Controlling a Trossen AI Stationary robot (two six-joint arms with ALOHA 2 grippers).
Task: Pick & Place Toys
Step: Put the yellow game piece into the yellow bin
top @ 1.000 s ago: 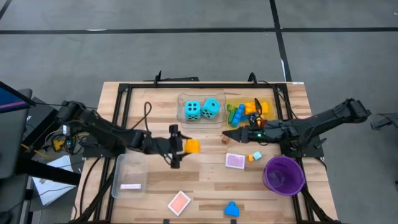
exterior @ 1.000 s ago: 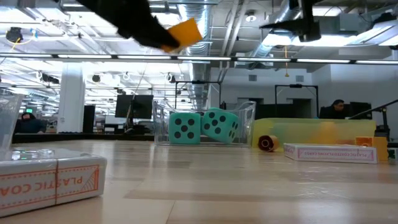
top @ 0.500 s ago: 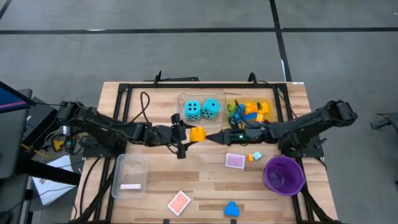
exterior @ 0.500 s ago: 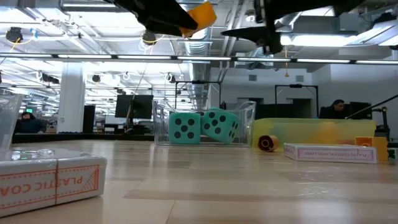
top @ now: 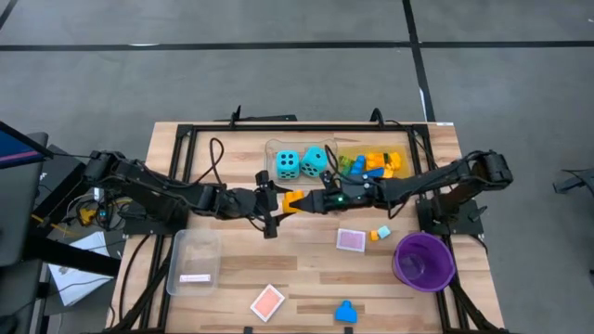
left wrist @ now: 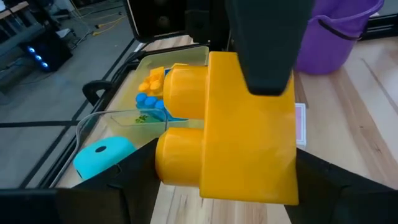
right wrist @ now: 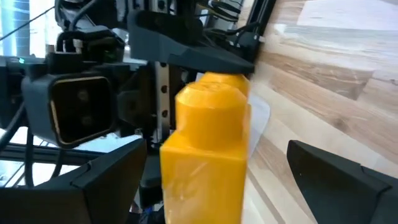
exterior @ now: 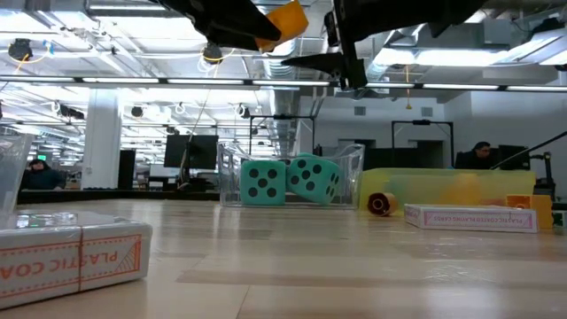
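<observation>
A yellow two-stud brick (top: 293,199) is held high above the middle of the table by my left gripper (top: 283,200), which is shut on it. My right gripper (top: 303,201) reaches in from the table's right and is open. Its two fingers (right wrist: 99,180) stand on either side of the brick (right wrist: 208,143). Two turquoise dice (top: 301,164) sit in a clear tray. Several coloured bricks (top: 373,164) lie in a yellow tray beside it. My left gripper pinches the brick between its two fingers, one on the stud side (left wrist: 177,168) and one on the opposite flat side. The fingers come level from the table's left. The brick is lifted clear, far above the table (exterior: 285,19). My right gripper: I cannot tell whether its fingers touch the brick.
A purple bowl (top: 424,260) stands at the near right. A pink tile (top: 350,239), two small bricks (top: 379,233), an orange tile (top: 267,302) and a blue brick (top: 345,313) lie on the table. A clear tray (top: 195,260) stands at the near left.
My left gripper has carried the yellow brick up and toward the table's right and far edge, then held still. My right gripper has gone toward the table's left, up to the brick, and its fingers now stand around it.
</observation>
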